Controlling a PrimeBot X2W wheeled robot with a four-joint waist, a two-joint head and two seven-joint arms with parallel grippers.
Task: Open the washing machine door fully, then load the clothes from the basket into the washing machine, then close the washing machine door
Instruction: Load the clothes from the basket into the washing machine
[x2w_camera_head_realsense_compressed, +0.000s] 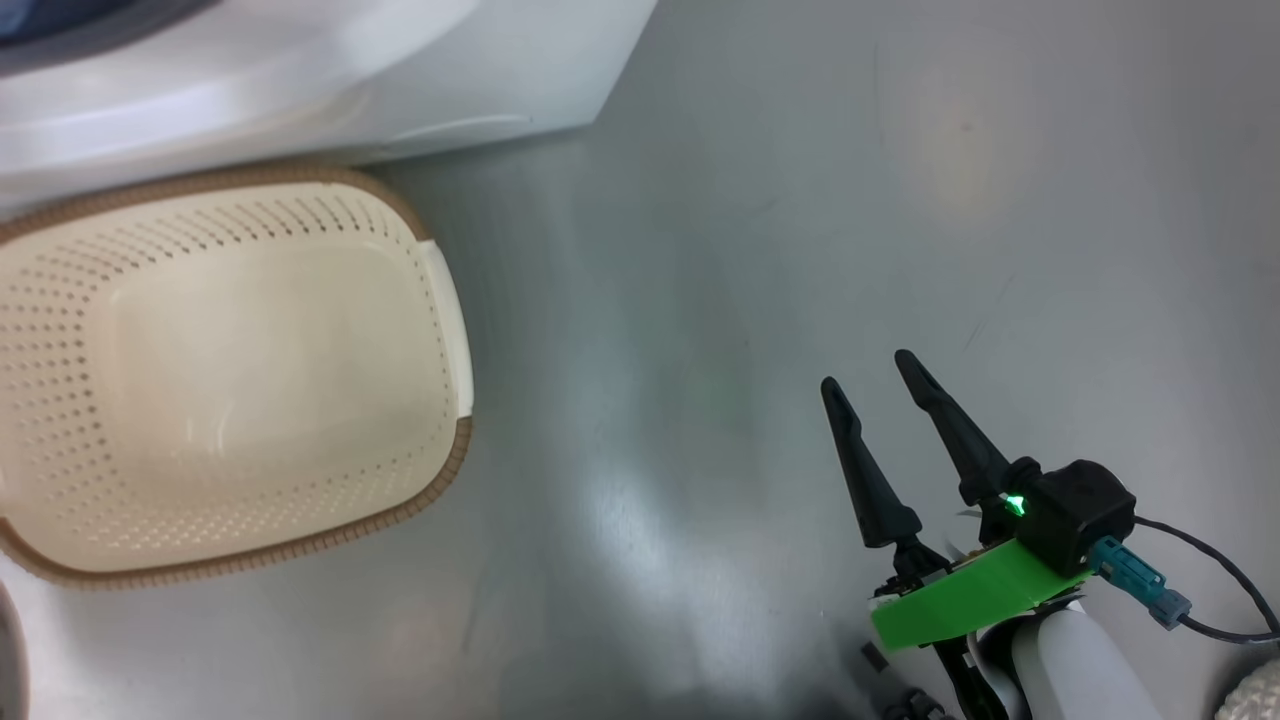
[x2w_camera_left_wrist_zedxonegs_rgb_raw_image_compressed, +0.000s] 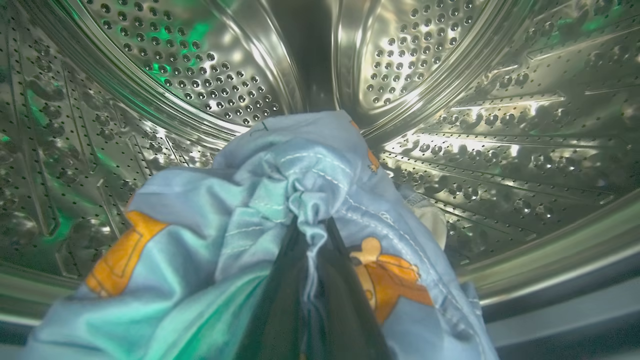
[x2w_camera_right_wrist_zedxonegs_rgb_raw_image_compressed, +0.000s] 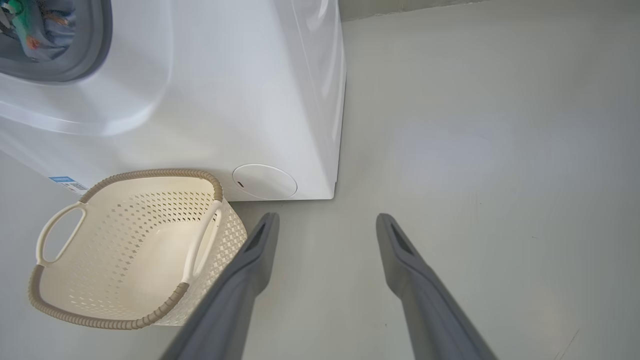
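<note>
We have the clothes (x2w_camera_left_wrist_zedxonegs_rgb_raw_image_compressed: 300, 200) inside the steel drum (x2w_camera_left_wrist_zedxonegs_rgb_raw_image_compressed: 500, 125) of the washing machine (x2w_camera_right_wrist_zedxonegs_rgb_raw_image_compressed: 225, 100). The light blue printed fabric is bunched around our left pincer (x2w_camera_left_wrist_zedxonegs_rgb_raw_image_compressed: 316, 235), which is clamped tight on a gathered fold near a stitched seam. A scrap of cream cloth shows just beside it.

We judge the load light, limp and prone to cling, so a pinch on a thick seam or a gathered bunch holds best. Loose ends may drape over the fingers when we let go.

The basket (x2w_camera_head_realsense_compressed: 300, 178) stands on the floor (x2w_camera_head_realsense_compressed: 900, 200) close against the foot of the machine, its perforated bottom showing bare. Our right pincer (x2w_camera_head_realsense_compressed: 868, 372) hangs spread wide over the floor, well apart from the basket and holding nothing.

The blue-grey gasket (x2w_camera_right_wrist_zedxonegs_rgb_raw_image_compressed: 100, 50) at the drum's mouth could snag trailing cloth.
</note>
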